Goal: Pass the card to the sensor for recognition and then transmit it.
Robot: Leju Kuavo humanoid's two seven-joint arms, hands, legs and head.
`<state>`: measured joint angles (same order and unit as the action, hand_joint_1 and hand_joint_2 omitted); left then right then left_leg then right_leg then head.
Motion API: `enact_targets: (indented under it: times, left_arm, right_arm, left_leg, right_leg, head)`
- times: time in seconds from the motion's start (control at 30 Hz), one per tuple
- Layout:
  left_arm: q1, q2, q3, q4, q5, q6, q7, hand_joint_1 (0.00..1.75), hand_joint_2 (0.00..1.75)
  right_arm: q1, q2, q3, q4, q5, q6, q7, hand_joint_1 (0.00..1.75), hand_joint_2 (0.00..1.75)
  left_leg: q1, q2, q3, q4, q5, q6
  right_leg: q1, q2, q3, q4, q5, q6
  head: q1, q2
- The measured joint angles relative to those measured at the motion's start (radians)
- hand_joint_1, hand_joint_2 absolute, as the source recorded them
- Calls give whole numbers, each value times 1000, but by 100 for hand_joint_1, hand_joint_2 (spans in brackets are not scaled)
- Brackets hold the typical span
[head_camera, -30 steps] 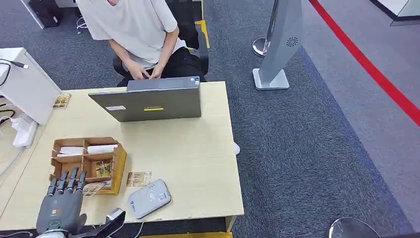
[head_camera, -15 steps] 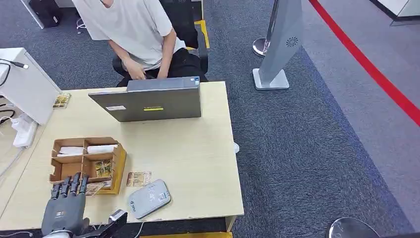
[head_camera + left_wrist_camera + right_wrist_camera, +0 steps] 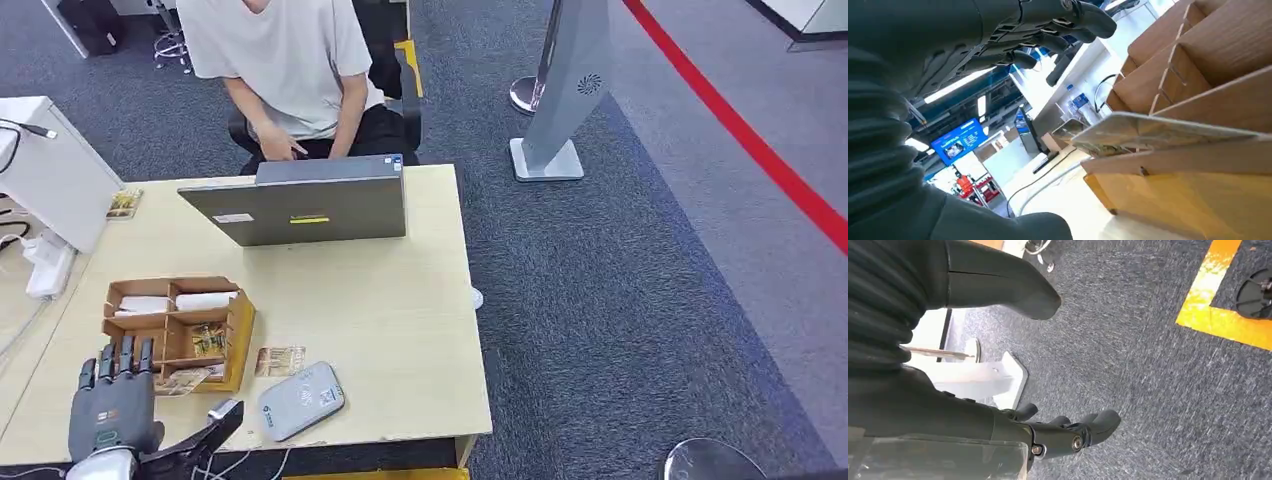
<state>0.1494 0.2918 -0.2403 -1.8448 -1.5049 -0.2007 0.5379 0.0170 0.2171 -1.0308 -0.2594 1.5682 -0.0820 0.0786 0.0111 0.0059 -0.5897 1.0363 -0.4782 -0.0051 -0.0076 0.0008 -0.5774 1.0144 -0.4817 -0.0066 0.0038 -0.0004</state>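
The left hand [image 3: 112, 405] hovers over the near left corner of the tabletop [image 3: 380, 320], palm down, fingers straight and spread, grasping nothing; in the left wrist view its dark fingers [image 3: 1048, 30] reach out above the wooden box with air beneath them. Just ahead of the fingertips sits the wooden box [image 3: 236, 335], divided into compartments, with white items in the far ones and a card [image 3: 207, 341] standing in a near one. Another card [image 3: 184, 380] leans out over the box's near edge, close to the hand but not touched by it; the left wrist view shows this card [image 3: 1158, 132] lying tilted across the box's front wall. A further card [image 3: 280, 360] lies flat on the tabletop just right of the box, and beside it, nearer the front edge, rests the grey sensor [image 3: 301, 400]. Farther back stands an open laptop [image 3: 300, 208], with a person [image 3: 290, 70] seated behind it. The right hand [image 3: 1068, 432] hangs over dark carpet, fingers loosely curled and holding nothing.
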Motion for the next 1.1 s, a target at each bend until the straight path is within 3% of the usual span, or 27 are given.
enact_targets:
  times: [1.1]
  left_arm:
    - [-32, -1, -35, 64, 0, 9, 15, 0, 175]
  right_arm:
    - [-1, 5, 21, 0, 0, 3, -1, 0, 175]
  left_leg:
    - [0, 0, 0, 0, 0, 0]
  right_leg:
    - [0, 0, 0, 0, 0, 0]
  head:
    - [0, 0]
